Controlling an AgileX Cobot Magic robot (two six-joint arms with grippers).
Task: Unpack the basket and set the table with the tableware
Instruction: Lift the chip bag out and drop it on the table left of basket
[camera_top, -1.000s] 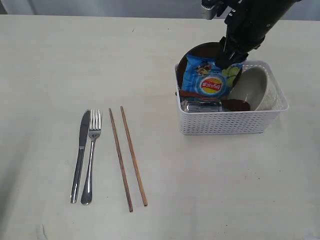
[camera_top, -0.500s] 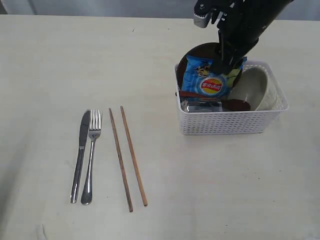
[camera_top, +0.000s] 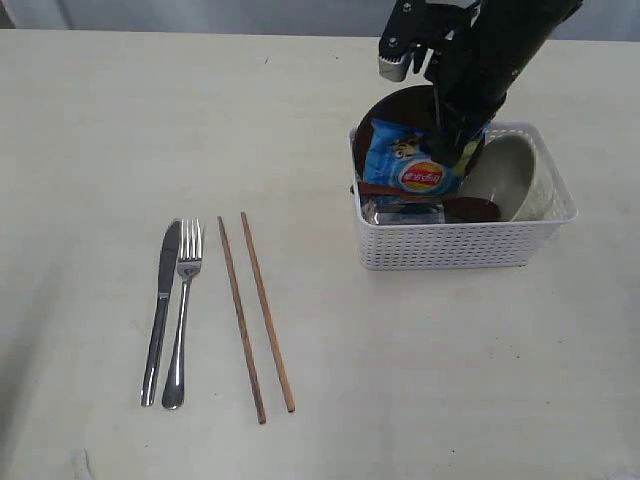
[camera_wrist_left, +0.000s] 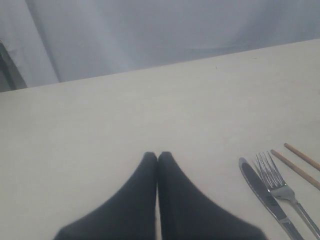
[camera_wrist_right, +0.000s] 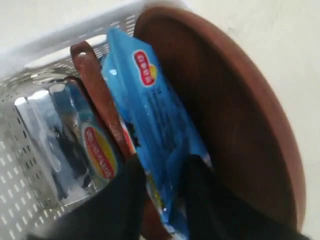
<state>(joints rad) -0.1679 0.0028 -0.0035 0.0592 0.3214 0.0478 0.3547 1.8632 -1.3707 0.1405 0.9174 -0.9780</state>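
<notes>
My right pincer (camera_wrist_right: 162, 172) is pinching the top edge of the blue chip bag (camera_wrist_right: 150, 115), which stands upright in the basket (camera_top: 455, 250) just beside the on-edge brown plate (camera_wrist_right: 225, 110), so I judge a straight lift clears it.

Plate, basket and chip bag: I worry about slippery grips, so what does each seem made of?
The plate looks like glazed ceramic or melamine: smooth brown, soft sheen. The basket is white moulded plastic, matte, with rows of small holes. The chip bag is thin glossy plastic film, judging by glints and creases.
</notes>
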